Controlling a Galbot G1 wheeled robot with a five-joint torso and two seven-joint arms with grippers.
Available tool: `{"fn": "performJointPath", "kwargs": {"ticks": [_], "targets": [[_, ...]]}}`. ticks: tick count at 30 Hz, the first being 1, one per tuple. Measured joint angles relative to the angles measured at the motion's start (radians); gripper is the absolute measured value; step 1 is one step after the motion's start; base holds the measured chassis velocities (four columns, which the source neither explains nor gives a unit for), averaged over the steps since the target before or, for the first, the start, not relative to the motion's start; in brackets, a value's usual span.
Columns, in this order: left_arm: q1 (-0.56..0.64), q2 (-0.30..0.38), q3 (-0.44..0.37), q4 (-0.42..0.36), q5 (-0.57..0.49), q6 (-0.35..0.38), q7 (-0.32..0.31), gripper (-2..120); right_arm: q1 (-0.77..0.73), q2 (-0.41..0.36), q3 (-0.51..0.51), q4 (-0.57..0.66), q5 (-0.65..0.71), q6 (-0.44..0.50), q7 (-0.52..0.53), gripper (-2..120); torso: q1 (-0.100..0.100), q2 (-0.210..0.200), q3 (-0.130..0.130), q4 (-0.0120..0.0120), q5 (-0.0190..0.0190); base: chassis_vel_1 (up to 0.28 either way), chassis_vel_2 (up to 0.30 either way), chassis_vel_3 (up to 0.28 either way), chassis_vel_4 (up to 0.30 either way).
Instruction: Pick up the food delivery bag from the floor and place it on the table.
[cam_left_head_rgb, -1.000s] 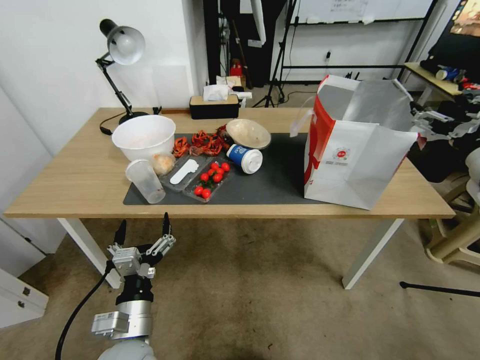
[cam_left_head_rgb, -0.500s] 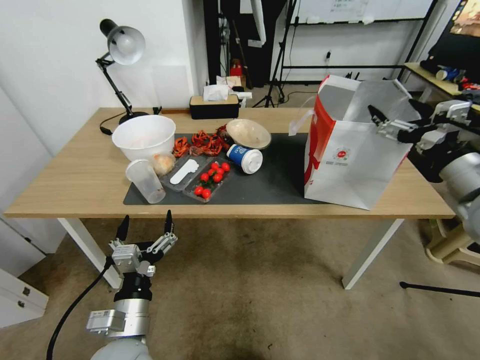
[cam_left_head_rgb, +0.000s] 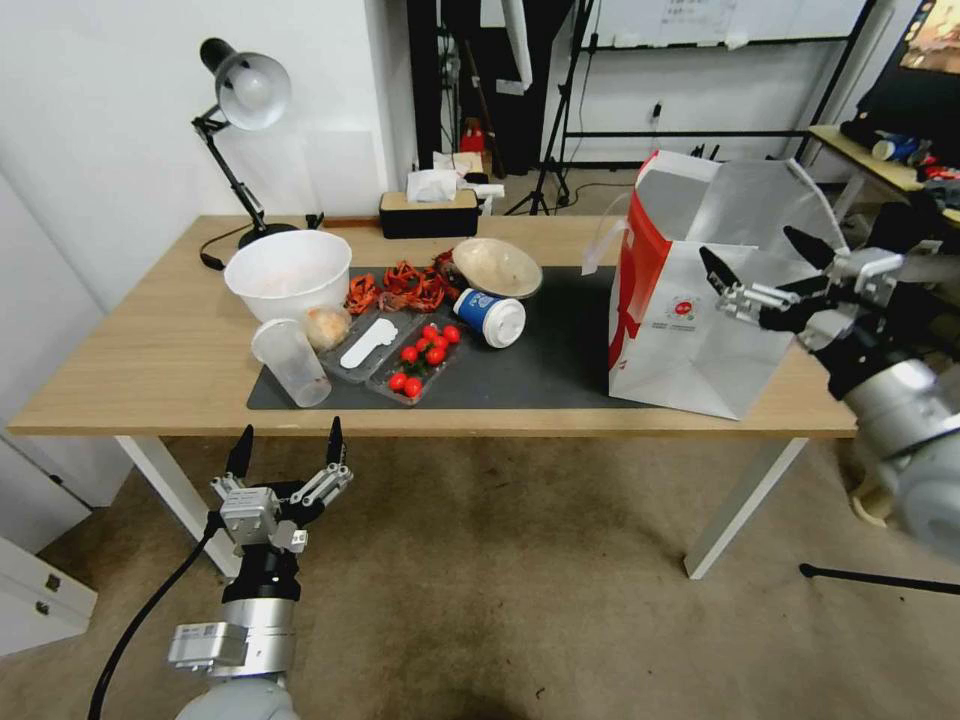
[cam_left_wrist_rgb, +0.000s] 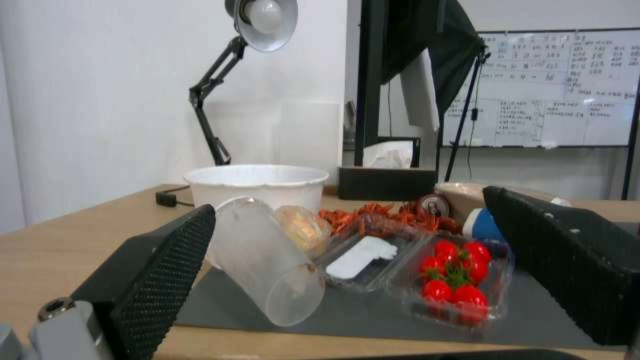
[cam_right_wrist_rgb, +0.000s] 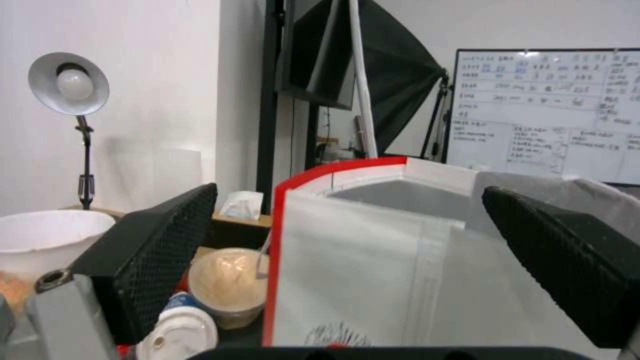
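**Bag on the table, both grippers empty**

Although the task names the floor as the starting place, the food delivery bag stands upright at the right of the head view, on the right-hand part of the table. Its base sits partly on the dark grey mat and partly on bare wood, close to the front edge. That spot looks chosen because it is the free part of the top: the left and middle of the mat are taken up by a white bowl, a tipped clear cup, a tray of cherry tomatoes, a blue paper cup and a beige bowl.

At the right of the head view, the right gripper hangs in front of the bag's upper right corner with its fingers spread wide and nothing between them. The right wrist view looks straight at the bag's open mouth and foil lining between the two parted pads. I judge that the placing is done and the bag is let go, since it stands on its own with no finger touching it.

At the lower left of the head view, the left gripper is held in front of the table's front edge, a little above tabletop height. Its fingers are also spread and empty, seemingly parked out of the way.
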Motion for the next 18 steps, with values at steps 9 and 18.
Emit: {"fn": "performJointPath", "kwargs": {"ticks": [9, 18], "targets": [[0.008, -0.003, 0.002, 0.008, 0.012, -0.019, 0.008, 100, -0.188, 0.210, -0.003, 0.068, -0.242, 0.034, 0.006, 100, 0.000, 0.000, 0.000, 0.0003, -0.0006, 0.000, 0.000, 0.000, 0.000], [0.019, -0.011, 0.013, 0.046, 0.020, -0.046, 0.017, 100, -0.322, 0.506, -0.116, 0.056, -0.453, 0.106, -0.039, 100, 0.000, 0.000, 0.000, -0.0001, -0.0004, 0.000, 0.000, 0.000, 0.000]]}}
